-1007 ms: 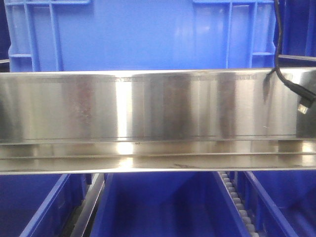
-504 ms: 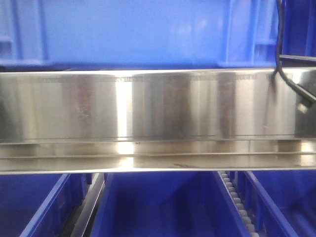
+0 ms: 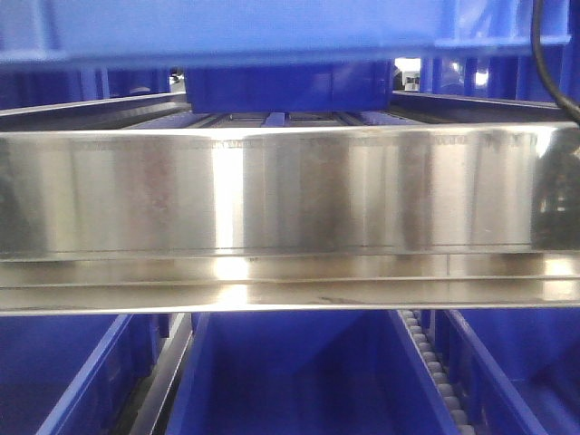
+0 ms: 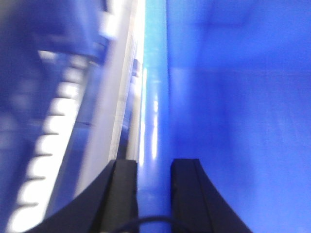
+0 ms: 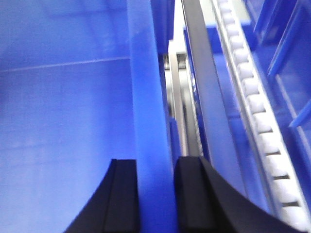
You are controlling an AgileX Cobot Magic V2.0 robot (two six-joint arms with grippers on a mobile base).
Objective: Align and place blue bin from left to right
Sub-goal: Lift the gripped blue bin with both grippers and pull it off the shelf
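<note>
Two tools grip the bin [image 3: 254,32]: the left tool [image 4: 154,167] clamps one rim, the right tool [image 5: 155,165] the opposite rim. The bin hangs just above the rail [image 3: 290,190].

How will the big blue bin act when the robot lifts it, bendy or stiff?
Probably stiff: the blue bin hangs with a straight bottom edge. Likely light, since it looks empty and the left hand and right hand carry it by its rim. Its shiny plastic might slip.

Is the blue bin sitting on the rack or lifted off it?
Lifted: the blue bin hangs clear above the steel rail; left gripper and right gripper pinch its walls.
</note>
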